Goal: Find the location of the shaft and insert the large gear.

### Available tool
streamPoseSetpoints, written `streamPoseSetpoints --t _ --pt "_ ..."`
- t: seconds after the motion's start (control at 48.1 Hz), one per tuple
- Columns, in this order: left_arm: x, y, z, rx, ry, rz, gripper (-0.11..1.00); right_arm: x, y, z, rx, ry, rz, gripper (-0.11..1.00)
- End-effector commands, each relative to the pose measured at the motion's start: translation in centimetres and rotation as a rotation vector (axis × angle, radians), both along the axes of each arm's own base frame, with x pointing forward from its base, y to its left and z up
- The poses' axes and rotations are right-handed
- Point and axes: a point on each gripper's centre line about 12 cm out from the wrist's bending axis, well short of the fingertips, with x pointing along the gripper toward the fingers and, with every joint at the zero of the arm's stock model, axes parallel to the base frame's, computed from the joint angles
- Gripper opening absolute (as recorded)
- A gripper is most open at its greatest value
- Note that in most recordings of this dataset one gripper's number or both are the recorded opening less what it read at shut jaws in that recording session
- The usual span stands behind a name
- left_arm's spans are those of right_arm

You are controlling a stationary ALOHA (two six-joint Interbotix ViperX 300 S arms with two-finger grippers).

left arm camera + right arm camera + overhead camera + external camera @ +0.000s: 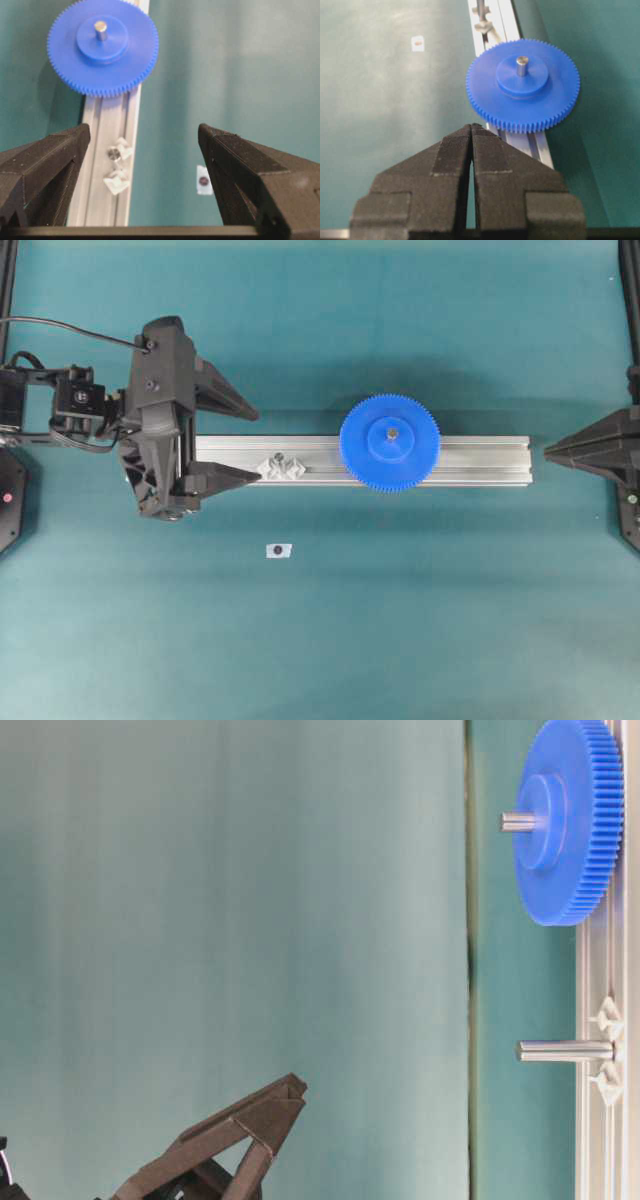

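From overhead, the left gripper points right with its fingers spread wide, one finger above the aluminium rail and the other lying over the rail's left end; it holds nothing. The large gear sits flat on the rail, well to the right of that gripper, with the shaft showing through the hole in its hub. A second pin stands between clear plastic pieces just right of the lower fingertip, and a white tag lies on the green mat below the rail. The right gripper rests past the rail's right end, fingers pressed together and empty. At table level, the shaft protrudes from the gear hub, and the second pin stands bare. The left wrist view shows both fingers apart, with the gear ahead of them. The right wrist view shows the closed fingers aimed at the gear, without contact.
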Motion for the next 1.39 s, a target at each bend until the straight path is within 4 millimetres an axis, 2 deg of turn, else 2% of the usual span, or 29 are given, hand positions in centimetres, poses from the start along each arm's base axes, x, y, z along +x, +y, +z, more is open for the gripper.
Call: streamPoseSetpoints --t 0.0,1.371 --pt "0.09 -0.15 0.84 0.001 -0.029 -0.005 0.89 0.2 -0.04 0.48 0.008 -0.014 -0.006 0.05" --pt "0.01 -0.15 0.6 -0.033 -0.024 0.01 0.89 0.15 -0.04 0.17 0.008 -0.007 -0.006 0.05"
